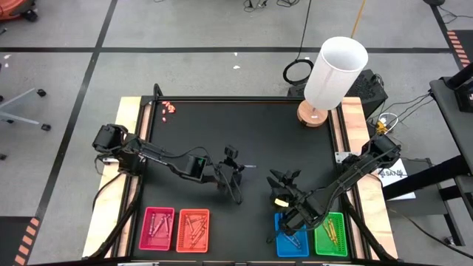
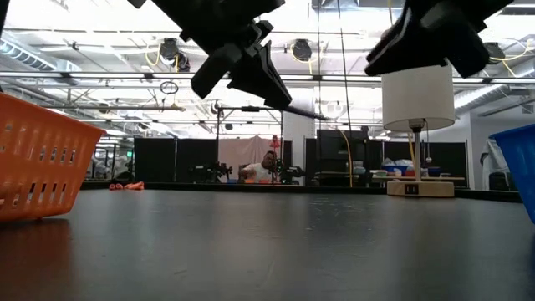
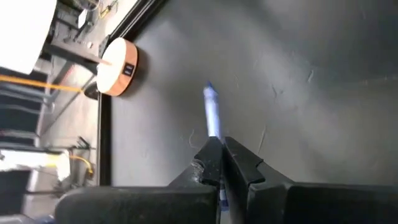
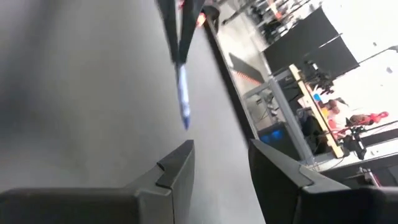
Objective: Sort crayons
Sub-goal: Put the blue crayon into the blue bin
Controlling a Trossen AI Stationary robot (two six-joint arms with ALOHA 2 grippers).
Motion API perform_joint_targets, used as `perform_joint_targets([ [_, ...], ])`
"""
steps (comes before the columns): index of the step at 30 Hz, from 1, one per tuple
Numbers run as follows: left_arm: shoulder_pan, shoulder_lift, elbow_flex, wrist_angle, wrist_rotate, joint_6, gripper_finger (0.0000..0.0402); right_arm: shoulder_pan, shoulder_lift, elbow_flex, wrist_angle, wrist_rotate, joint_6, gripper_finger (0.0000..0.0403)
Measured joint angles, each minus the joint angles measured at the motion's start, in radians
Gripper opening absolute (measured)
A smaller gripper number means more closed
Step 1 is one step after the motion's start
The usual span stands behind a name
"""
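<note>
While four trays line the table's [image 1: 244, 125] six-o'clock edge, pink [image 1: 157, 229] and orange [image 1: 194, 230] hold crayons, as do blue [image 1: 281, 244] and green [image 1: 330, 235] (contents partly hidden). Left gripper [image 1: 240, 168], mid-table, pinches a blue crayon [image 3: 212, 112]; right gripper [image 1: 284, 177], at its three o'clock, stands half-open, empty.

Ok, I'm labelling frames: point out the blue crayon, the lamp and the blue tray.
blue crayon [image 3: 212, 113]: left wrist view, middle of the part past the fingers.
lamp [image 1: 336, 72]: high view, side of its white shade.
blue tray [image 1: 280, 244]: high view, its left rim.
</note>
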Motion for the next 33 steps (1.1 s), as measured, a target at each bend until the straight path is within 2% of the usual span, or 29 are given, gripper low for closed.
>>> perform_joint_targets([
  [7, -0.009, 0.0, 0.0, 0.005, 0.005, -0.207, 0.0005, 0.018, 0.0, 0.0, 0.163, 0.002, -0.159, 0.0194],
  [13, -0.033, 0.0, 0.0, 0.004, 0.01, -0.213, 0.0006, -0.02, 0.0, 0.0, 0.274, -0.027, -0.253, 0.0257],
  [19, -0.055, 0.0, 0.0, -0.001, 0.01, -0.341, 0.0006, -0.135, 0.0, -0.017, 0.309, -0.4, -0.333, 0.0271],
  [23, -0.072, 0.0, 0.0, -0.022, -0.024, -0.548, 0.0006, -0.238, 0.0, -0.081, 0.458, -0.569, -0.445, 0.0258],
  [27, -0.102, 0.0, 0.0, -0.134, -0.031, -0.632, 0.0006, -0.348, 0.0, -0.176, 0.692, -0.804, -0.504, 0.0247],
  [29, -0.118, 0.0, -0.019, -0.161, -0.04, -0.666, 0.0006, -0.393, 0.0, -0.228, 0.807, -0.879, -0.524, 0.0244],
  [33, -0.156, -0.006, -0.061, -0.198, -0.085, -0.731, 0.0006, -0.458, 0.0, -0.32, 0.967, -0.942, -0.553, 0.0242],
])
